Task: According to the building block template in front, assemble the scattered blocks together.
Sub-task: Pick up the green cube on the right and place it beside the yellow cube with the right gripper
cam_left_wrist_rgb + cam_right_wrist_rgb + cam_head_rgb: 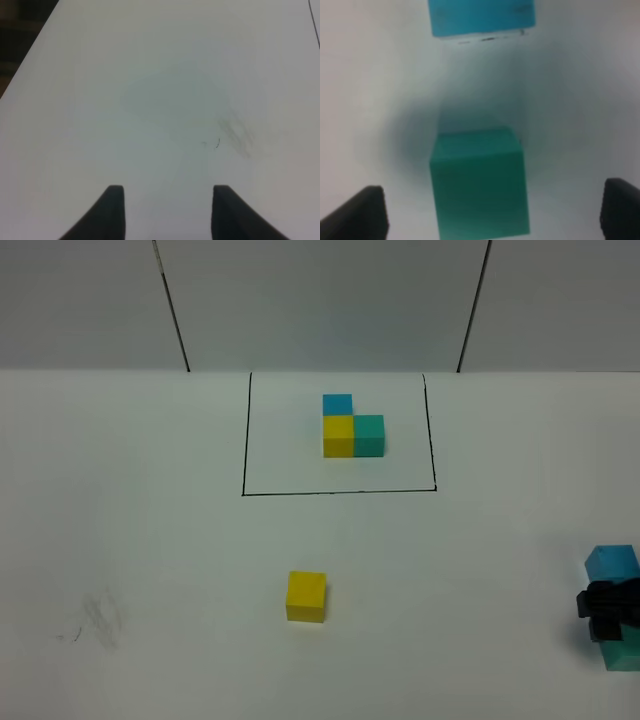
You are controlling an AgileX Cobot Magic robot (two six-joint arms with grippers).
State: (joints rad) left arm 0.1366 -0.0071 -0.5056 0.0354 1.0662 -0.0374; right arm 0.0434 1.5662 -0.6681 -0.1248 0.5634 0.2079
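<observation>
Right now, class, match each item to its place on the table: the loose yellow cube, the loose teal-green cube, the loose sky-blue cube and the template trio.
Items
1. loose yellow cube
2. loose teal-green cube
3. loose sky-blue cube
4. template trio

Places
A. inside the black-lined rectangle
B. between the jaws of the open right gripper
C. alone, in front of the rectangle
D. just beyond item 2, apart from it

Pairs: 1-C, 2-B, 3-D, 4-A
</observation>
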